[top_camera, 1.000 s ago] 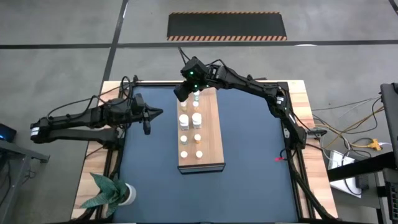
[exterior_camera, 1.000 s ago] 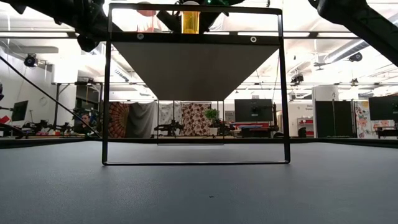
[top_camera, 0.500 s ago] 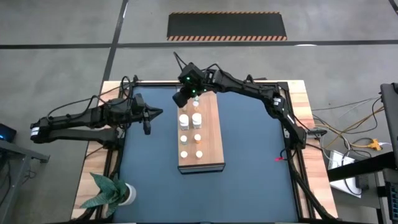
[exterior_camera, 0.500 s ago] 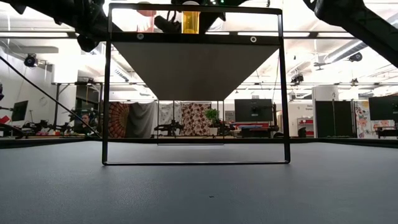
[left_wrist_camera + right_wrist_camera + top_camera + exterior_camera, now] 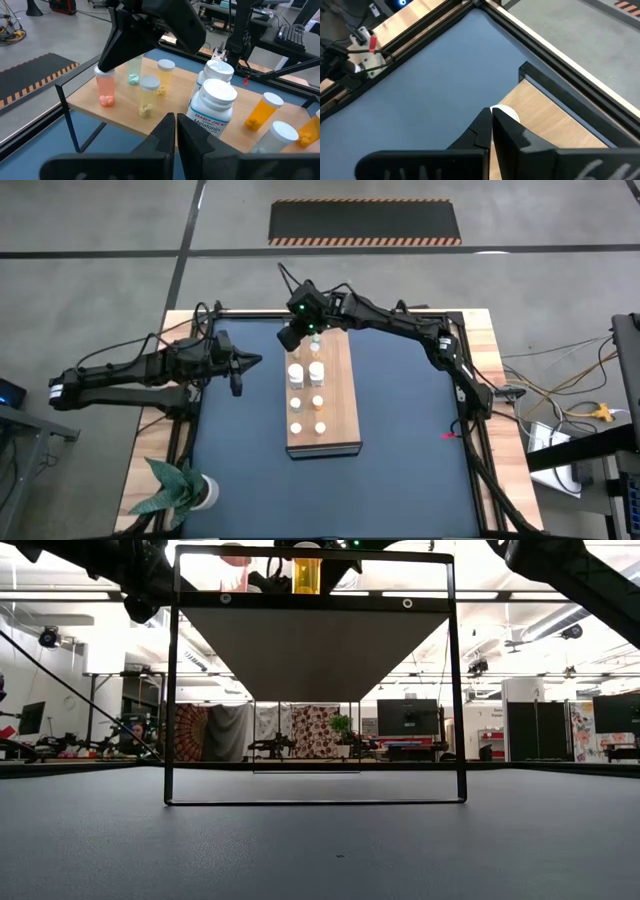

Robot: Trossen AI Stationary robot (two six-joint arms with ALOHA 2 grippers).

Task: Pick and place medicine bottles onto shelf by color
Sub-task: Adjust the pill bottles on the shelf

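Progress: the medicine bottles (image 5: 306, 388) stand in two rows along the shelf (image 5: 340, 415), which sits raised on a thin black frame (image 5: 170, 680) over the dark mat of the counter (image 5: 400, 460). No bottle is visible on the mat beside the shelf, so most or all of the placing appears done. From the left wrist view the far end of the shelf carries a pink-filled bottle (image 5: 105, 87), a greenish one (image 5: 133, 70) and two yellowish ones, with two white-capped Melatonin bottles (image 5: 214, 107) and orange bottles (image 5: 263, 111) nearer. Whether the colour grouping is final cannot be confirmed.

Right gripper (image 5: 298, 330): positioned over the shelf's far end, just beside the pink-filled bottle. Its fingers (image 5: 490, 131) are clenched together with nothing seen between them; a white cap (image 5: 506, 114) shows just beyond their tips.

Left gripper (image 5: 250, 361): waiting beside the shelf's left long edge, well clear of the bottles, fingers pressed closed and empty.

Clearance: the pink-filled bottle stands close to the shelf's far corner, so a sideways brush could likely tip it off. Open mat lies on both long sides of the shelf and beyond its near end. The potted plant (image 5: 178, 490) sits well apart at the counter corner.
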